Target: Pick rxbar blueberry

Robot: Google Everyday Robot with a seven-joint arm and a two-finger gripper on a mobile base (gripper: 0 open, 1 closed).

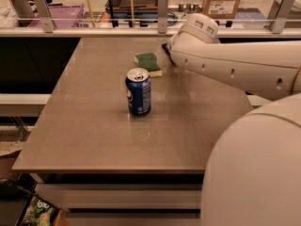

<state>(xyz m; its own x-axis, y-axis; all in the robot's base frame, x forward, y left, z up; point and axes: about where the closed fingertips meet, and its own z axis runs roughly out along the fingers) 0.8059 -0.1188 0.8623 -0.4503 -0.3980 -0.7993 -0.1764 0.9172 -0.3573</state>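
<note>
One blue can (pixel 138 91), print unreadable, stands on the table (pixel 89 131) near a green sponge (pixel 148 63). The gripper (pixel 166 47) sits just right of the sponge, largely behind the arm (pixel 235 67), and I cannot tell its state. The blueberry bar is hidden, so I cannot tell where it is.

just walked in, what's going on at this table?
The robot's arm reaches in from the right over the table. Its end effector sits low at the far side, just right of a green-and-yellow sponge, and is mostly hidden behind the wrist. A blue soda can stands upright mid-table, apart from the arm. The rxbar blueberry is not in view; it may lie behind the arm. Nothing is grasped.
</note>
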